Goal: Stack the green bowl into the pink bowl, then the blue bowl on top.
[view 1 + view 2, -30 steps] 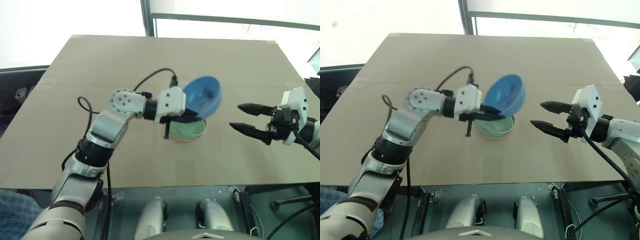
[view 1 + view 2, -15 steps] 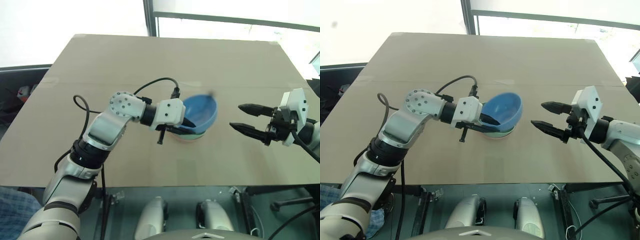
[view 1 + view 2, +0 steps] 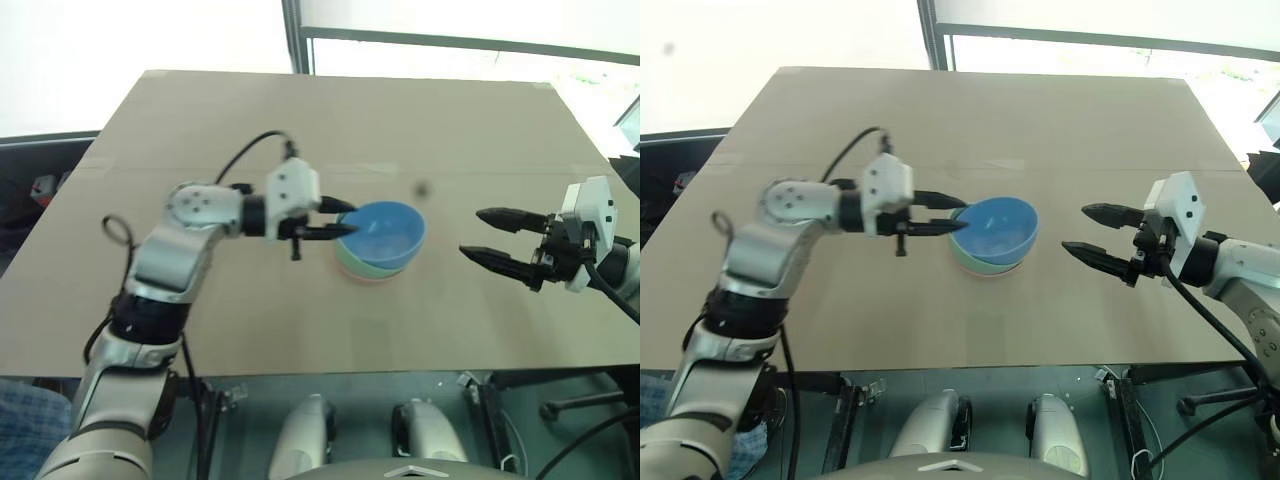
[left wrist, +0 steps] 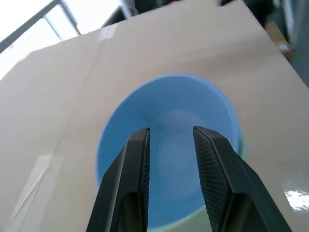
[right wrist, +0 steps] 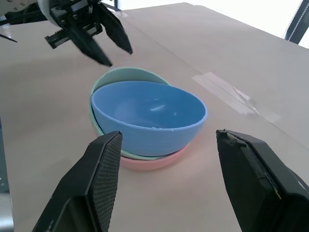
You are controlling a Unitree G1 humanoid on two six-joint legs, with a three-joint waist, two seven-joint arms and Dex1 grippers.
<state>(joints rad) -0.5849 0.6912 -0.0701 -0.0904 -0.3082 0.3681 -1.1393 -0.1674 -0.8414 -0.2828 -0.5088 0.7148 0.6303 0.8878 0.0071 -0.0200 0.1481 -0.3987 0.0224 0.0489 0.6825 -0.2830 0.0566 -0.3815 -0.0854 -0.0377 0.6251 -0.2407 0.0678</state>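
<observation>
The blue bowl (image 3: 385,232) rests upright in the green bowl (image 5: 123,75), which sits in the pink bowl (image 5: 154,162), at the middle of the table. It sits slightly off-centre, so the green rim shows on one side. My left gripper (image 3: 345,220) is open just left of the stack, its fingertips by the blue rim and holding nothing. In the left wrist view, its fingers (image 4: 135,164) frame the blue bowl (image 4: 169,159). My right gripper (image 3: 472,232) hangs open to the right of the stack, well apart from it.
The tan table (image 3: 300,130) has bare surface all around the stack. A strip of clear tape (image 5: 231,94) lies flat behind the bowls. The table's front edge runs just below both arms.
The left gripper opened and let go of the blue bowl, which dropped from tilted in the air to sitting in the green bowl. The left arm drew back to the left. The right arm stayed still.
</observation>
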